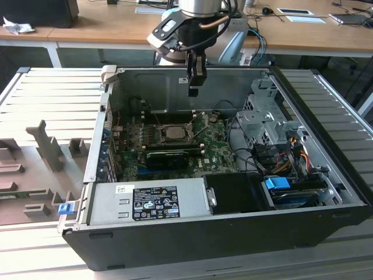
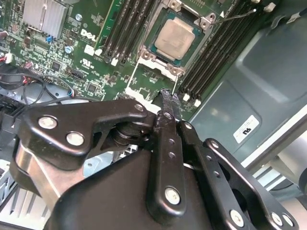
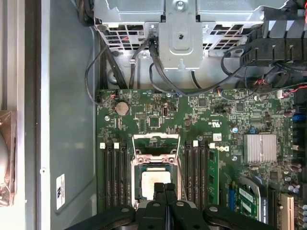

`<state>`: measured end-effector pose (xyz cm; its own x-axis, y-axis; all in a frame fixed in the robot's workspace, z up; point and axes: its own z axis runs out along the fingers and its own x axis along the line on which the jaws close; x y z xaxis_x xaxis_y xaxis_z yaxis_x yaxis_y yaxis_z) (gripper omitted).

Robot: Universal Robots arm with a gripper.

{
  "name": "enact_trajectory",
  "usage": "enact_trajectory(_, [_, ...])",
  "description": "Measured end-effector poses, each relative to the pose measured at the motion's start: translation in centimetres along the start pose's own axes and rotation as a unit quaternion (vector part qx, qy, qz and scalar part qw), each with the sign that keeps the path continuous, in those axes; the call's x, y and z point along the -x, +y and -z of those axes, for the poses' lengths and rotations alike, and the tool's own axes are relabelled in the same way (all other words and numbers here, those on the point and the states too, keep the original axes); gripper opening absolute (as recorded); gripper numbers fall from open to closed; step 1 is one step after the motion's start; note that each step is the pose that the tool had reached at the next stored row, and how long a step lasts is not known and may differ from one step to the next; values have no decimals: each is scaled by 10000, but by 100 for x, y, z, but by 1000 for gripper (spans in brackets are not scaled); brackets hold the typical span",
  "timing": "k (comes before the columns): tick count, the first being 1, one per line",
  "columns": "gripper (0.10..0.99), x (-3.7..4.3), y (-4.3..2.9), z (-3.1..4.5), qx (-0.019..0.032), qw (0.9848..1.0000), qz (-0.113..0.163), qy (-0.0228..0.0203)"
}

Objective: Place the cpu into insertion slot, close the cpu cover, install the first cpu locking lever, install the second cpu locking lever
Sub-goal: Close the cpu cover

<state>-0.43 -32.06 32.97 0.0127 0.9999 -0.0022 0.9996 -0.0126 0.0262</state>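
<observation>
Cpu [image 2: 174,38] lies flat, pale face up, in the insertion slot [image 2: 147,55] on the green motherboard [image 3: 225,120], memory slots [image 3: 115,175] flanking it. The gripper [image 3: 164,188] hangs above it, fingers [image 2: 165,124] pressed together and holding nothing. I judge that the narrow tip, brought down off-line, could scrape the chip's face or snag the socket's thin metalwork, and a slightly tilted chip could bend pins under pressure.

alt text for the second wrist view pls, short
A black gripper, fingers pressed together and holding nothing, hangs over a green motherboard inside a computer case. Beyond its tips the silver cpu sits in the metal-rimmed insertion slot, between rows of black memory slots. A grey case wall runs alongside.
</observation>
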Motion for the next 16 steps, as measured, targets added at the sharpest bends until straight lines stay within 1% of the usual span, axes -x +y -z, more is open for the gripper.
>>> enact_trajectory(16, [106,-1,44,-35,0,10000,0,0])
